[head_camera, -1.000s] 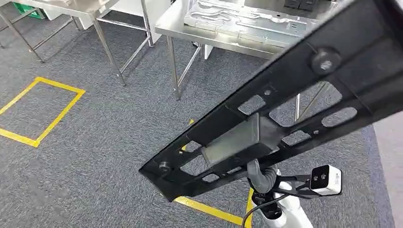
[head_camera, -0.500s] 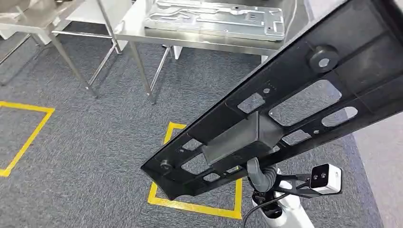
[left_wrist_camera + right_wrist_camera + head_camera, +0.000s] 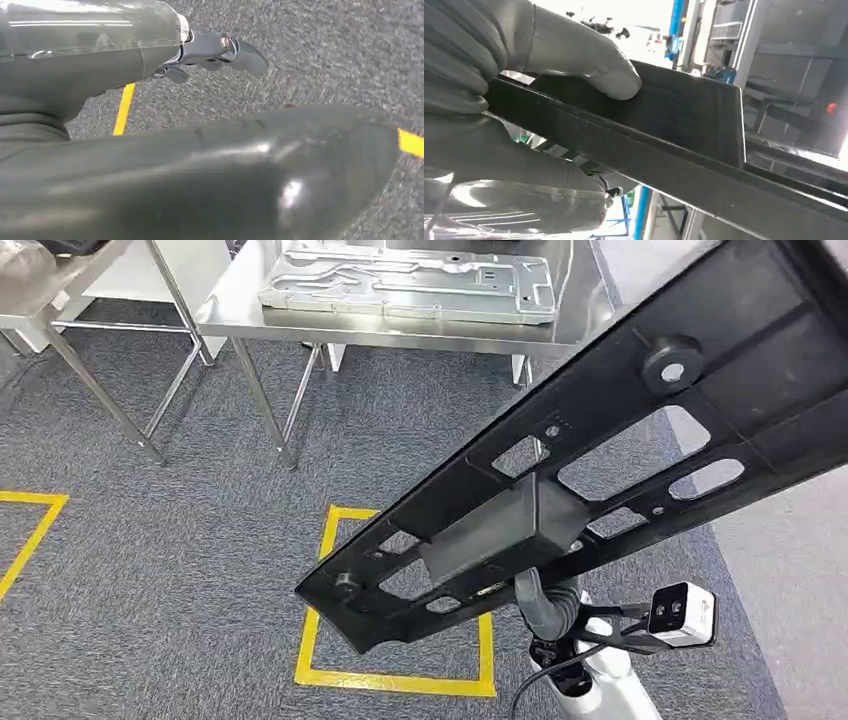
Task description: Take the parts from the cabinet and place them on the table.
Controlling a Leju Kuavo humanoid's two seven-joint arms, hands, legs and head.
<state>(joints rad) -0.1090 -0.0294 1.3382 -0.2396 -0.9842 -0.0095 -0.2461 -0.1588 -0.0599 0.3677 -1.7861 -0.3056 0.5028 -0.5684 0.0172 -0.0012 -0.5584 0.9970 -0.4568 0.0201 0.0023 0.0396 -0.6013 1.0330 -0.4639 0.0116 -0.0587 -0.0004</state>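
Now gripping black part (image 3: pixel 600 460), right hand (image 3: pixel 524 75): thumb pressed on top face, fingers clamped beneath. Part held aloft, tilted, slanting across head view over grey carpet (image 3: pixel 180 570). Ahead, steel table (image 3: pixel 400 325) bearing metal plate (image 3: pixel 410 285). Left hand (image 3: pixel 220 50) hanging above carpet, fingers apart, holding nothing.

Long black perforated part (image 3: pixel 600 460), tilted aslant above the carpet, near the steel table (image 3: pixel 400 330)
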